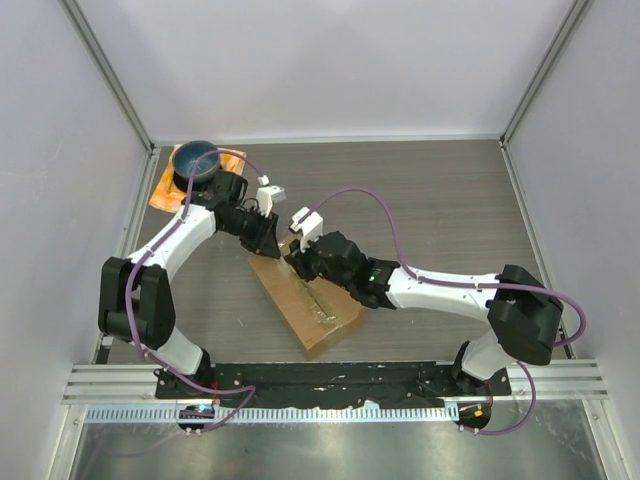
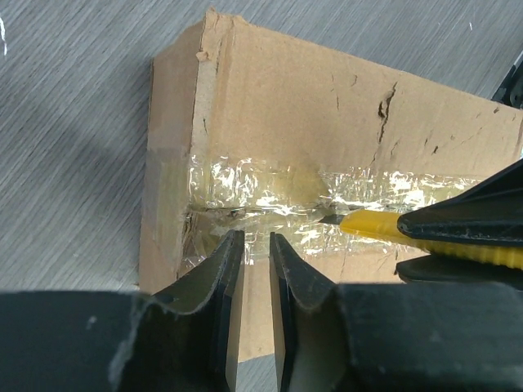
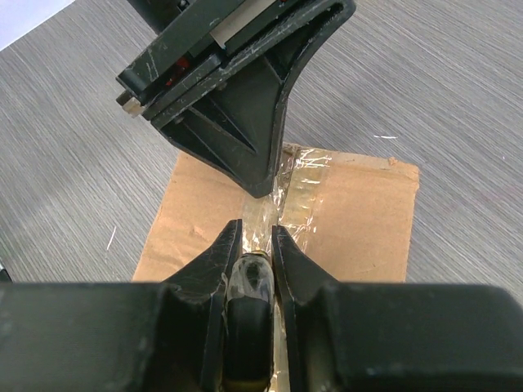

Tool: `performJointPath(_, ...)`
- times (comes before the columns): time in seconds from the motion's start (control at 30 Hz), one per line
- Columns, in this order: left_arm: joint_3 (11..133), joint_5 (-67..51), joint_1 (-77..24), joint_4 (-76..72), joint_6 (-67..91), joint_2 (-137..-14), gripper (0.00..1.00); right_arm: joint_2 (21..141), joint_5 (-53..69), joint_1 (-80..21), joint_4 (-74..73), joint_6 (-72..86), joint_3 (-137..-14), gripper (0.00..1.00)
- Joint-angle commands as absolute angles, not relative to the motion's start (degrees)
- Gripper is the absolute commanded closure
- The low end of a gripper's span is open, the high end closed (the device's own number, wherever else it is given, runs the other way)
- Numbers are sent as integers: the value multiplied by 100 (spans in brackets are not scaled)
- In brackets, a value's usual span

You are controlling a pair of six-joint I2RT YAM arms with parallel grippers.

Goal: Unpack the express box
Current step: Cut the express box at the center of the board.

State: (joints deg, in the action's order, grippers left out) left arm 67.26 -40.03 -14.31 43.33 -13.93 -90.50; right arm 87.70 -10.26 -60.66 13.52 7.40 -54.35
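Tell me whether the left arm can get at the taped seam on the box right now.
Probably yes. The left pincer hangs right over the seam at the end of the box, with nothing between. The knife in the right pincer only occupies the stretch further along.

A dark grey bench with a brushed wood-grain top (image 1: 430, 190) fills the enclosure. Plain white panel walls (image 1: 330, 60) close it on the left, far and right sides, with slim silver metal posts (image 1: 108, 75) at the far corners. Along the near edge runs a ribbed aluminium rail (image 1: 110, 385), nearer still a white toothed strip (image 1: 330, 413), then a shiny steel sheet (image 1: 330, 450). The light is soft and even, leaving faint shadows.
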Motion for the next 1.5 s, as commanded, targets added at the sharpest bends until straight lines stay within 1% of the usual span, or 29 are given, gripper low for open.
performJointPath(0.0,6742,-3938,-1441,4377,-1398,-8930,77,9035,-993,-6196,352,870,-5010,99)
performJointPath(0.33,6495,-3700,-1441,4157,-1468,-9097,77,9220,-1107,-6416,44,905,-5115,99)
performJointPath(0.5,6328,-3595,-1450,4096,-1529,-9176,80,9237,-1300,-6565,-491,861,-5308,99)
performJointPath(0.63,6267,-3481,-1450,4052,-1564,-9211,91,9281,-1564,-6741,-887,905,-5396,99)
performJointPath(0.73,6258,-3393,-1450,4061,-1582,-9220,96,9273,-1792,-6908,-1186,975,-5475,99)
performJointPath(0.87,6258,-3252,-1450,4034,-1608,-9202,100,8966,-1889,-7031,-1362,1037,-5502,99)
performJointPath(1.1,6205,-3015,-1450,3902,-1661,-9132,100,8342,-1942,-7031,-1459,1142,-5449,99)
performJointPath(1.47,6117,-2769,-1450,3762,-1635,-9149,100,7972,-1995,-7119,-1582,1397,-5239,99)
